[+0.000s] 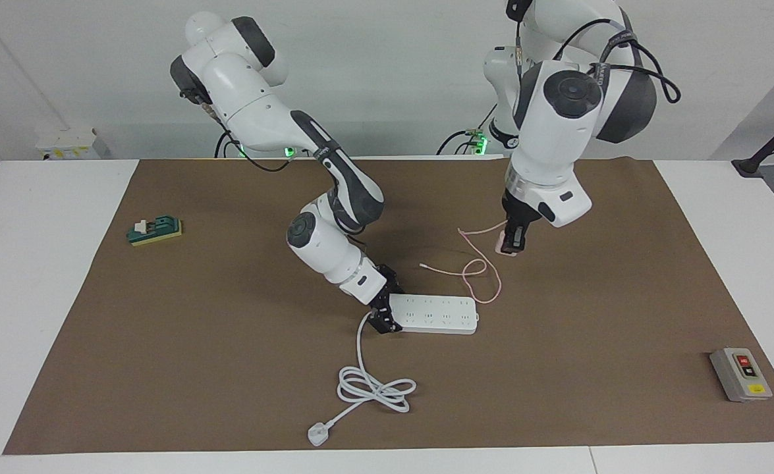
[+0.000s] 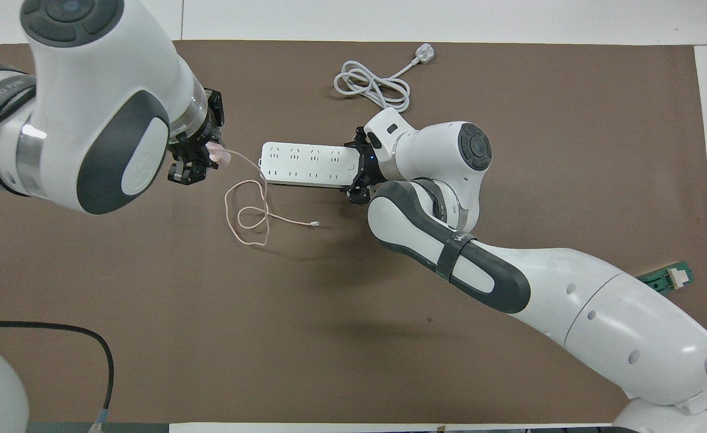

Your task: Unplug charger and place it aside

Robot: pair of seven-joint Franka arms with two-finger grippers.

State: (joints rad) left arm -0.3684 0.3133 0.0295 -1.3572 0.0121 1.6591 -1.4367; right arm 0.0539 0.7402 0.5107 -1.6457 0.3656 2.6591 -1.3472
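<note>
**Little pink charger is out and up in the air**

The left gripper (image 1: 513, 242) holds the charger (image 1: 506, 248) with its jaws squeezed on its hard sides, above the worktop (image 1: 591, 368). It looks small and light. Its thin cable (image 1: 475, 271) is floppy and trails down. The right gripper (image 1: 383, 315) pins the power strip (image 1: 434, 313), jaws closed on its end.

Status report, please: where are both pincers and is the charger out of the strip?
Left pincer shut on charger, raised over the mat, clear of the strip. Right pincer clamps the strip's cord end. Pink cable trails loose on the mat; nothing in the way.
</note>
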